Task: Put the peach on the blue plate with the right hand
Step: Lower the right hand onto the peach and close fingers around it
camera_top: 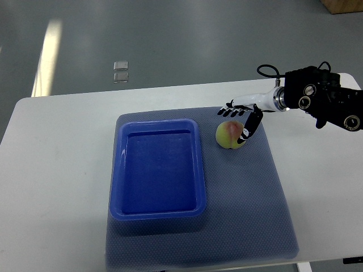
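R hand [241, 120] w/ fingers spread around peach [229, 135] at center-right of frame, not clamped, blue plate [157, 168] just left.

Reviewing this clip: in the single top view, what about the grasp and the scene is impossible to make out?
- Whether the right hand truly grips the peach: its fingers hide the contact side.
- The peach's underside: whether it rests on the mat or is lifted.
- The two small clear things on the floor: too small to identify.
- The left arm: out of frame.
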